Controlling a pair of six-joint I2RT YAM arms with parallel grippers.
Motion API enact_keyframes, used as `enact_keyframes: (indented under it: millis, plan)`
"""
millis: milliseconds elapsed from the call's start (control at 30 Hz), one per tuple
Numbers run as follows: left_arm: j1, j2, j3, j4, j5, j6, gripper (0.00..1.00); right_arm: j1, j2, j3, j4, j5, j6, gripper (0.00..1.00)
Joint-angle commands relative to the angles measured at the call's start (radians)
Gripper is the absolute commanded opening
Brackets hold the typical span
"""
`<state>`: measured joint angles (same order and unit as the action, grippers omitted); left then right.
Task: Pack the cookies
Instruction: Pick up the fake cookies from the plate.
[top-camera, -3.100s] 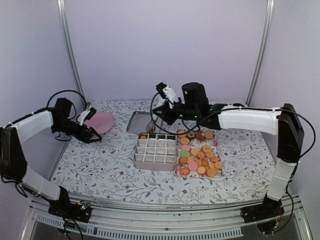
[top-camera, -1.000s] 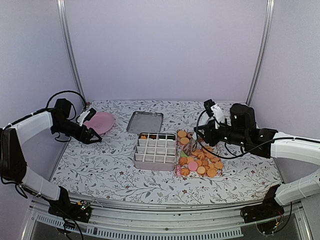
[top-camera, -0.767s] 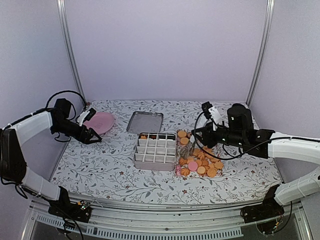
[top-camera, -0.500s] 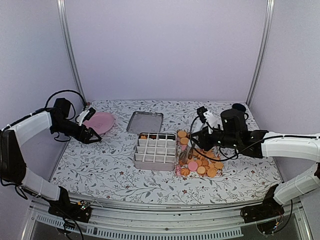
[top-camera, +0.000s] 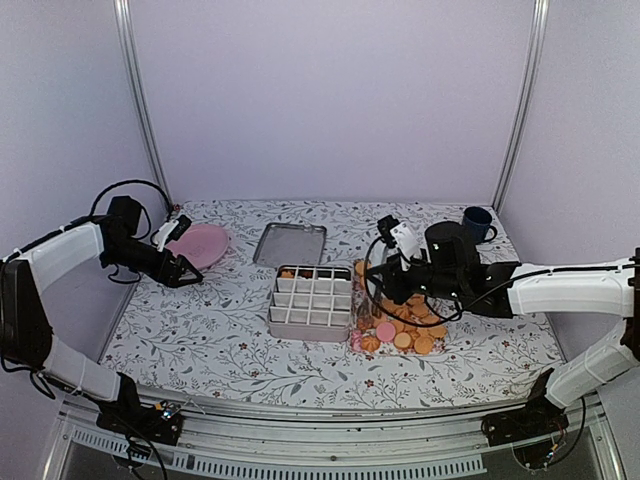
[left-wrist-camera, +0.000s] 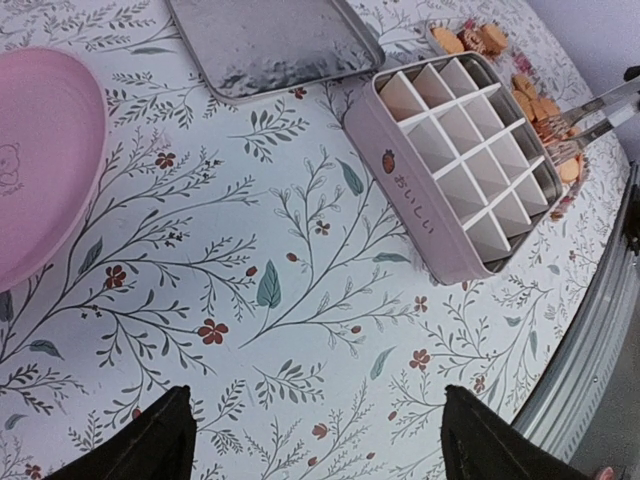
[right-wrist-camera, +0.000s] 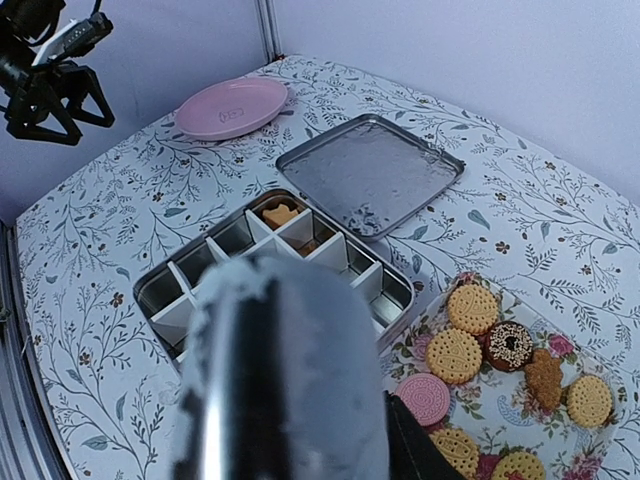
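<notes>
Pale lilac walls close in a flower-printed surface (top-camera: 200, 340), and from the overhead view I have both arms reaching in from the sides. Most of the cookies (top-camera: 405, 325) lie heaped on a patterned dish (right-wrist-camera: 505, 412) just right of centre. They are mostly golden, with a pink one, a green one and a dark ring-shaped one among them. Touching the dish's left side is a divided box (left-wrist-camera: 410, 200) with white partitions. Two compartments in its top row, at the left corner as seen from above, hold golden pieces. The other cells I can see into look bare.

My right pincer (top-camera: 388, 282) hangs above the upper left of the heap, gripping a pair of metal tongs (left-wrist-camera: 592, 107). Their handle fills the lower middle of the right wrist view as a silver blur. The tips reach down to the cookies beside the box's rim, but I cannot tell whether they touch one.

My left pincer (left-wrist-camera: 315, 400) hovers at the left of the overhead view, its fingers spread wide with nothing between them. A pink plate (top-camera: 200, 243) lies just beyond it. A shallow metal tray (top-camera: 290, 243) sits above the box in that view, and a dark mug (top-camera: 478, 222) stands at the upper right.
</notes>
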<state>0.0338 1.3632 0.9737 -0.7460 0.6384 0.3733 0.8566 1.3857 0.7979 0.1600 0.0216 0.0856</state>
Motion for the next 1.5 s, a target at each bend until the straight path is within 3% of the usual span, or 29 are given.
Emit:
enact_keyframes:
  millis: [0, 233, 433, 700, 967, 1167, 1300, 1467]
  plan:
    - [0.008, -0.014, 0.01, -0.004, 0.006, -0.005, 0.85, 0.035, 0.01, 0.023, 0.005, 0.032, -0.014, 0.35]
    - [0.008, -0.015, 0.01, -0.002, 0.008, -0.004, 0.85, 0.051, -0.033, -0.036, 0.124, 0.019, 0.012, 0.31]
    - [0.008, -0.017, 0.012, -0.002, 0.007, -0.004, 0.85, 0.051, -0.031, -0.062, 0.122, 0.032, 0.025, 0.3]
    - [0.009, -0.021, 0.014, -0.003, 0.007, -0.01, 0.85, 0.05, -0.056, -0.14, 0.143, 0.042, 0.077, 0.37]
    - [0.008, -0.024, 0.025, -0.011, 0.004, -0.01, 0.85, 0.056, -0.104, -0.209, 0.156, 0.046, 0.113, 0.37]
    - [0.008, -0.021, 0.026, -0.012, 0.007, -0.015, 0.85, 0.06, -0.15, -0.209, 0.139, 0.081, 0.106, 0.21]
    - [0.008, -0.02, 0.034, -0.012, 0.008, -0.018, 0.85, 0.06, -0.201, -0.18, 0.132, 0.101, 0.096, 0.02]
    - [0.008, -0.019, 0.035, -0.012, 0.006, -0.02, 0.85, 0.061, -0.236, -0.146, 0.125, 0.108, 0.091, 0.0]
